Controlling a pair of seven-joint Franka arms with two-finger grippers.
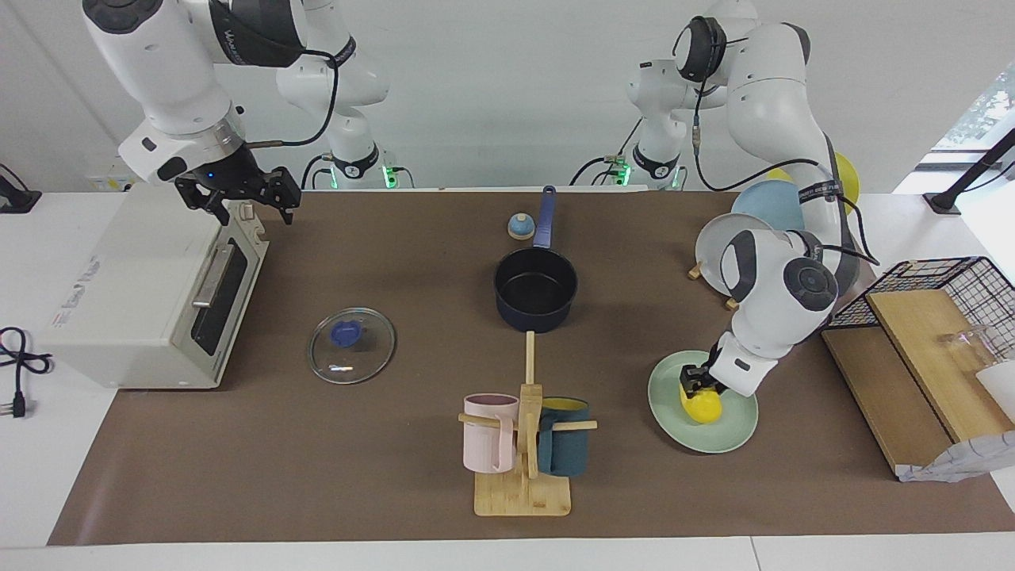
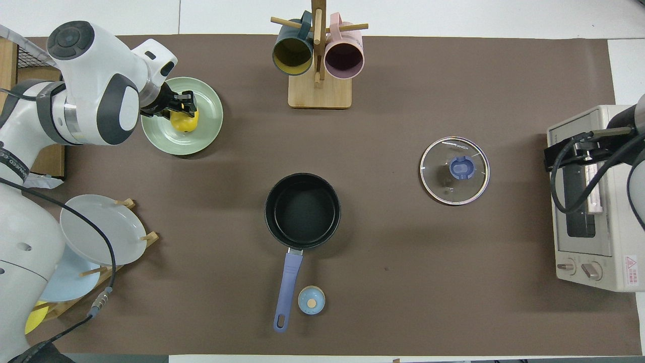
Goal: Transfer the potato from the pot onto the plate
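Observation:
The yellow potato (image 1: 704, 408) (image 2: 184, 122) rests on the pale mint-green plate (image 1: 729, 438) (image 2: 207, 108), toward the left arm's end of the table. My left gripper (image 1: 696, 387) (image 2: 185, 103) is down on the potato, shut on its top. The navy pot (image 1: 536, 289) (image 2: 302, 209) stands at mid table with nothing in it, its blue handle pointing toward the robots. My right gripper (image 1: 242, 208) (image 2: 559, 157) waits open in the air over the toaster oven.
A glass lid (image 1: 351, 345) (image 2: 454, 170) lies flat beside the toaster oven (image 1: 143, 293) (image 2: 594, 201). A mug rack (image 1: 527, 444) (image 2: 317, 60) stands farther from the robots than the pot. Upright plates (image 1: 725, 250) (image 2: 95, 234) and a wire basket (image 1: 936, 293) stand by the left arm.

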